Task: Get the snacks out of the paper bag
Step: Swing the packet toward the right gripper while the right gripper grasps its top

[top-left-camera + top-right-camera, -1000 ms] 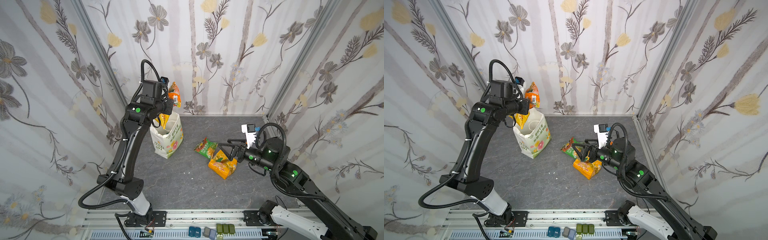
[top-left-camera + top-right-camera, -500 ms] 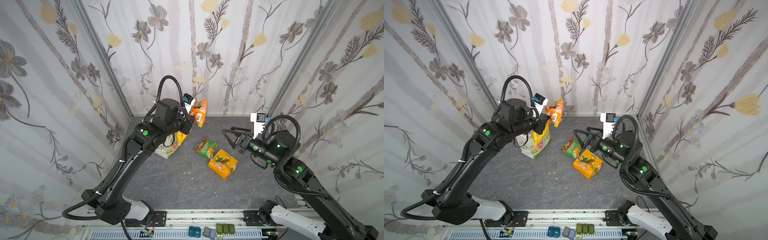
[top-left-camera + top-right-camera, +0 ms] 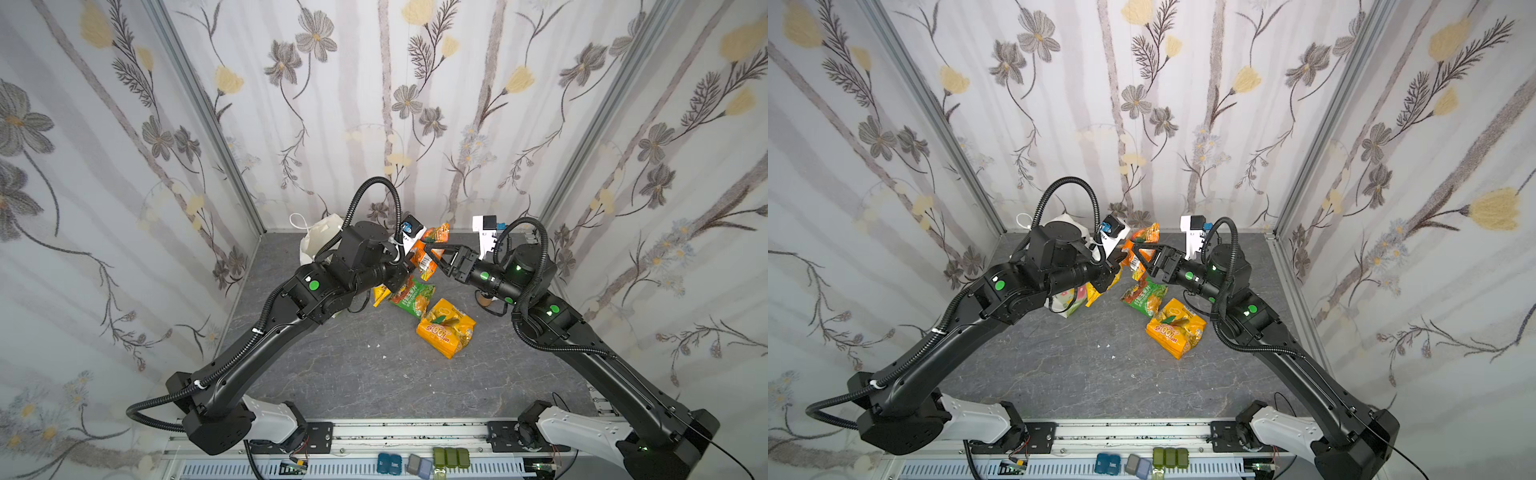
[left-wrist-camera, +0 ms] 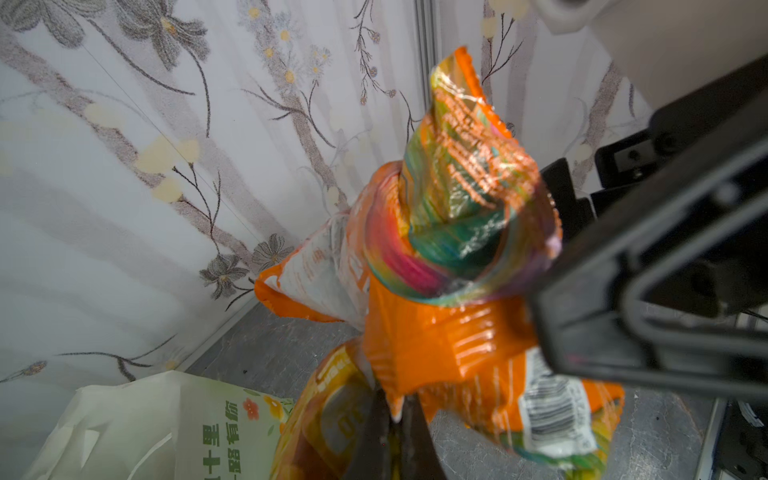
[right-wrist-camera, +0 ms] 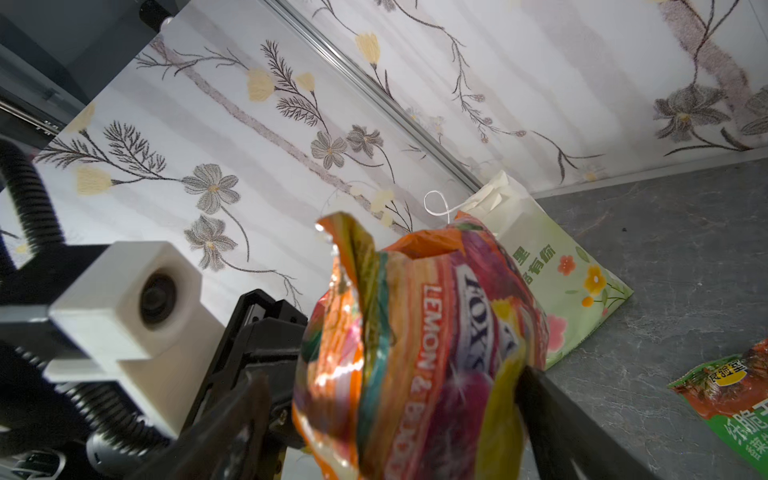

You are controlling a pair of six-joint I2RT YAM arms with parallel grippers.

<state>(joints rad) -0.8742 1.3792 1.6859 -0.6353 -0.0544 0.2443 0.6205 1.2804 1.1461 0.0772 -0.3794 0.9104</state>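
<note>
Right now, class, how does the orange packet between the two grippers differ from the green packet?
The orange packet is held up in the air; the green packet lies flat on the table. The left gripper pinches one end of the orange packet and the right gripper stands open around it; no gripper holds the green packet. Both are crinkly foil packets, outside the paper bag.

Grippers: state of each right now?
Left gripper: shut on the orange packet.
Right gripper: open, jaws either side of the same packet.
</note>
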